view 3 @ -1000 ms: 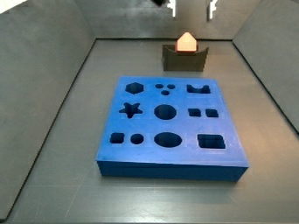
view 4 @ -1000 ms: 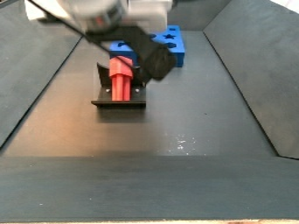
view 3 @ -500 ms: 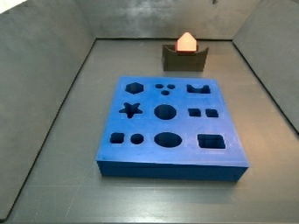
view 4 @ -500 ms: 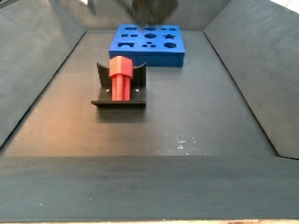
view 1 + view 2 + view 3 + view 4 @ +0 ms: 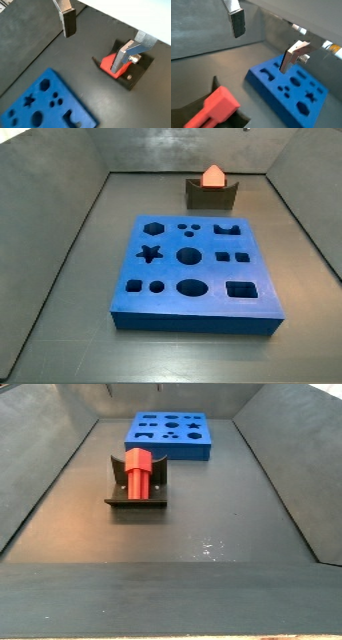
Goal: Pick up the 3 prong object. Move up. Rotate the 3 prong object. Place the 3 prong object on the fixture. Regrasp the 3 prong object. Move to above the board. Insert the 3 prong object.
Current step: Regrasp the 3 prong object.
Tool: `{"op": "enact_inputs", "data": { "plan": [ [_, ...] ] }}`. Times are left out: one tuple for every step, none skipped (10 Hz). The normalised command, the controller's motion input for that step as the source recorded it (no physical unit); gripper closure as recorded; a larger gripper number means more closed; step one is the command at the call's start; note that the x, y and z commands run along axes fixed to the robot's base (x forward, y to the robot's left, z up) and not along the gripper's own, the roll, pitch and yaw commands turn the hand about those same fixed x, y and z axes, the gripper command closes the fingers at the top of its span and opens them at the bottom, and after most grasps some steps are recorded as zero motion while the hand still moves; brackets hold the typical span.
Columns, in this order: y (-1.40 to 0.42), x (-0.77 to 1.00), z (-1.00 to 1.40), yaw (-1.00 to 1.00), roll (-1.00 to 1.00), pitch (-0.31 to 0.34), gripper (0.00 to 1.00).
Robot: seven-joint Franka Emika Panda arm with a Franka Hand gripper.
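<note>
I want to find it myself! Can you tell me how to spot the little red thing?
Find the big blue board with shaped holes. Just beyond its short end stands a small dark fixture; the 3 prong object rests in it. It is the only red piece. The end effector hangs open above, touching nothing.

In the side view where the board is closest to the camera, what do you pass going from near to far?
The board → the fixture with the 3 prong object resting in it. The gripper, open, shows clearly only in the wrist views, raised above.
</note>
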Motion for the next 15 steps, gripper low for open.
{"op": "enact_inputs", "data": {
  "plan": [
    [-0.04,-0.04,0.01,0.01,1.0,0.008,0.0],
    [-0.03,-0.05,0.01,0.01,1.0,0.001,0.0],
    [-0.03,-0.05,0.01,0.01,1.0,-0.005,0.0],
    [-0.03,-0.04,0.0,0.01,1.0,-0.013,0.0],
    [-0.03,-0.04,0.0,0.01,1.0,-0.017,0.0],
    [-0.02,-0.03,0.0,0.01,1.0,-0.027,0.0],
    [-0.02,-0.03,0.0,0.01,1.0,-0.03,0.0],
    [-0.02,-0.03,0.0,0.02,1.0,-0.031,0.0],
    [-0.02,-0.03,0.01,0.02,1.0,-0.029,0.0],
    [-0.02,-0.02,0.02,0.02,1.0,-0.025,0.0],
    [-0.02,-0.01,0.01,0.02,1.0,-0.022,0.0],
    [-0.03,0.01,0.0,0.02,1.0,-0.015,0.0],
    [-0.03,0.03,-0.01,0.02,1.0,-0.006,0.0],
    [-0.03,0.04,-0.02,0.02,1.0,0.005,0.0],
    [-0.03,0.05,-0.01,0.02,1.0,0.023,0.0]
  ]
}}
